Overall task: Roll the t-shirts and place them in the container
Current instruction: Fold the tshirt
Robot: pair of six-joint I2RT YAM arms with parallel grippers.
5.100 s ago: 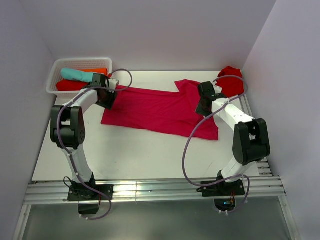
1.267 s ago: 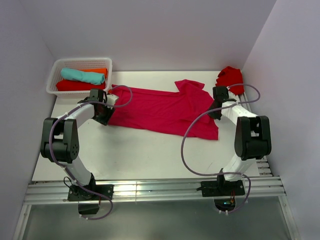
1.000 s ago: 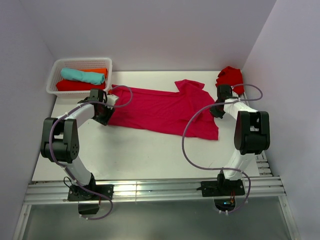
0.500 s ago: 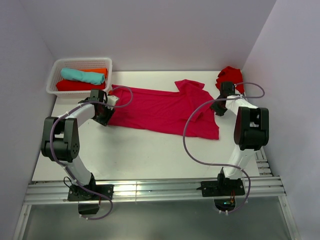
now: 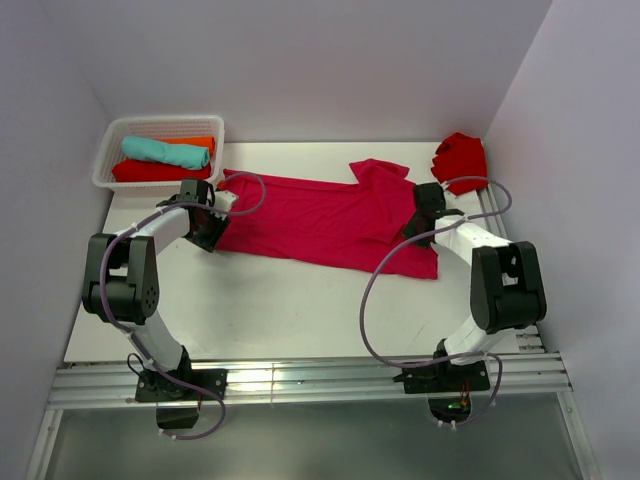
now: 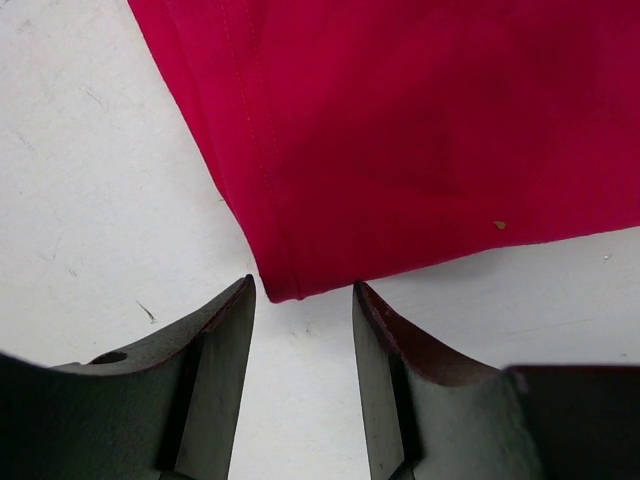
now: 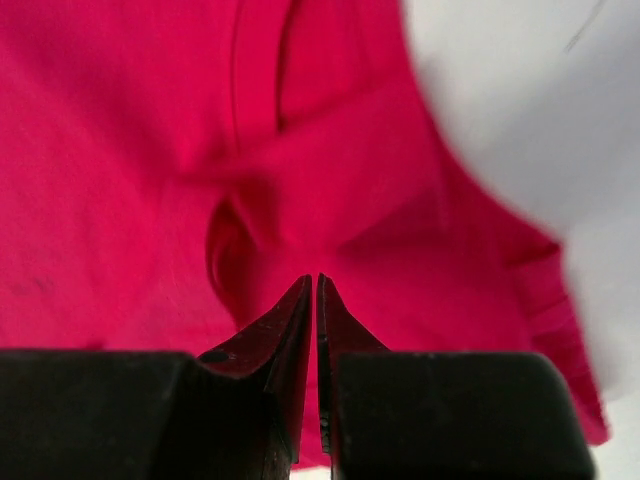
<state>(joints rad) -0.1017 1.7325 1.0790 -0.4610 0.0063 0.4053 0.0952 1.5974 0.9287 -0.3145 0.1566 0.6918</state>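
A pinkish-crimson t-shirt [image 5: 320, 220] lies spread flat across the table. My left gripper [image 5: 208, 235] is low at the shirt's near-left hem corner. In the left wrist view the left gripper [image 6: 302, 285] is open, with the hem corner [image 6: 280, 285] just beyond its tips and bare table between the fingers. My right gripper [image 5: 415, 222] hovers over the shirt's right part, by a sleeve fold. In the right wrist view the right gripper [image 7: 315, 278] has its jaws together but for a thin slit, with wrinkled crimson cloth [image 7: 120, 150] under it and nothing seen between them.
A white basket [image 5: 160, 120] at the back left holds rolled teal [image 5: 165, 151], orange [image 5: 195, 142] and scarlet [image 5: 145, 172] tees. A crumpled scarlet t-shirt [image 5: 462, 155] lies at the back right corner. Walls close in on both sides.
My right gripper came away from the scarlet heap and moved left and nearer, over the crimson shirt's right part, opening and closing on the way. The left arm has moved nearer.
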